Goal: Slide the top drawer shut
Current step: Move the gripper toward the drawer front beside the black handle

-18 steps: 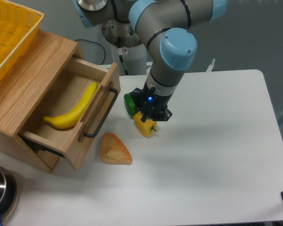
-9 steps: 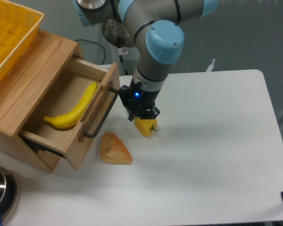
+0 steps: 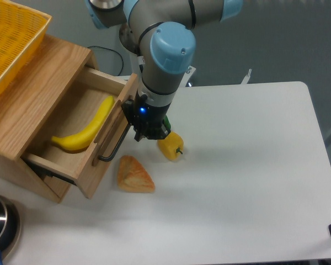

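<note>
The top drawer [image 3: 71, 130] of the light oak cabinet stands pulled out toward the right. A yellow banana [image 3: 87, 131] lies inside it. Its long black bar handle [image 3: 117, 144] runs along the front panel. My gripper [image 3: 146, 134] hangs from the blue-and-grey arm right beside the upper end of the handle, close to or touching the drawer front. Its fingers are set to shut.
A yellow bell pepper [image 3: 170, 146] and a bit of a green object [image 3: 166, 123] lie just right of the gripper. An orange wedge of bread [image 3: 134, 175] lies in front of the drawer. A yellow mesh basket [image 3: 11, 38] sits on the cabinet top. A metal bowl [image 3: 1, 223] sits bottom left.
The gripper has moved left, from above the pepper to the drawer front by the handle. The drawer and the other things have not moved.
</note>
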